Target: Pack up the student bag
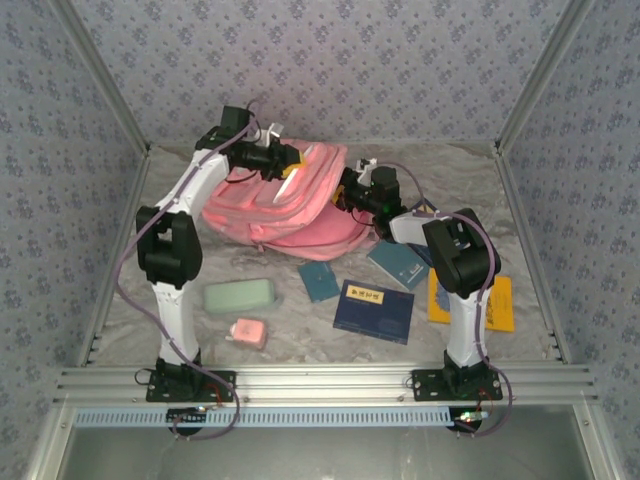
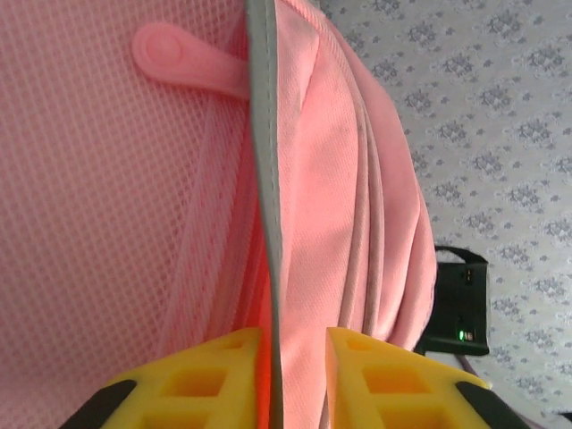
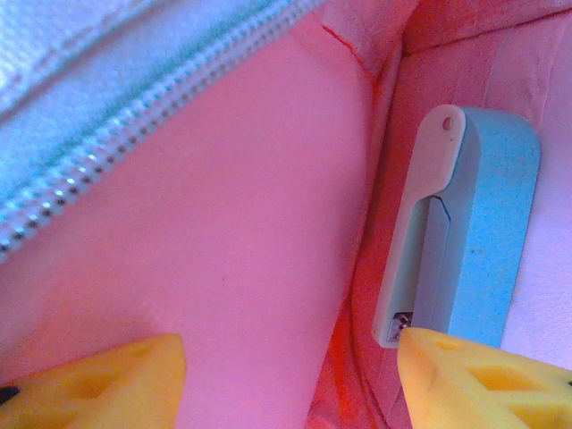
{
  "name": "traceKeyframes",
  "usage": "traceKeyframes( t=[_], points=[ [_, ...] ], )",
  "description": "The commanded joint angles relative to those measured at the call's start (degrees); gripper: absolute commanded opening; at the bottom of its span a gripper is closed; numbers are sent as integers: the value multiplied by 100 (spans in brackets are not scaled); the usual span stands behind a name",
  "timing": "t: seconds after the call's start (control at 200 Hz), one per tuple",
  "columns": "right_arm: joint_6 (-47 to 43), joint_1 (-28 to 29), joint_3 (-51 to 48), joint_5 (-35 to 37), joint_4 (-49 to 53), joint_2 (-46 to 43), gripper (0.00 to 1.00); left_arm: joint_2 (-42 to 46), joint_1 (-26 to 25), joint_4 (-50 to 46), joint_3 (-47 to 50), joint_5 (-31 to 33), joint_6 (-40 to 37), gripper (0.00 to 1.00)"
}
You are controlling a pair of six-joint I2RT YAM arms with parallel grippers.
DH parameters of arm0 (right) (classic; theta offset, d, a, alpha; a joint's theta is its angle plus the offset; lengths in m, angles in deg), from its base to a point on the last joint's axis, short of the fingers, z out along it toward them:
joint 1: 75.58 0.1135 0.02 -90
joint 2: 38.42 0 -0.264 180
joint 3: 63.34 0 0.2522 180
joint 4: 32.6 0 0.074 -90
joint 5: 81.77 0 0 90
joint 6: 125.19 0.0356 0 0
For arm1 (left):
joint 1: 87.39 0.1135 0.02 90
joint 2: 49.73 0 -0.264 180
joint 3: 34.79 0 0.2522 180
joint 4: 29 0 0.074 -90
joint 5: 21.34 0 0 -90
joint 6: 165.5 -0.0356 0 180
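- A pale, marbled tabletop fills the lower middle of the top view, boxed in by metal posts and walls papered in a blue-grey flower print
- Loose items lie across the lower centre and right: a green case, a small pink box, a teal notebook, a dark blue book, a teal book and a yellow folder
- The student bag lies at upper centre of the tabletop, between both arms: pink fabric, pale trim, mesh panel, pink zip tab
- The left gripper has its yellow fingers slightly parted around the bag's grey trim edge, with a gap on one side
- The right gripper is spread wide over pink fabric below a white zipper; one fingertip meets the end of a light blue stapler-like item
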Motion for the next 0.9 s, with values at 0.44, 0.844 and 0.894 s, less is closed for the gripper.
traceKeyframes(
  t=[0.44, 0.844, 0.894],
  points=[
    [53, 100, 475, -220, -172, -98, 63, 226, -151, -581, -154, 173, -799, 27],
    [132, 125, 573, -344, -121, -115, 61, -203, -402, -1944, -951, 963, -1949, 26],
    [132, 136, 587, -358, -110, -115, 61, -230, -420, -1987, -968, 1036, -2007, 24]
  ],
)
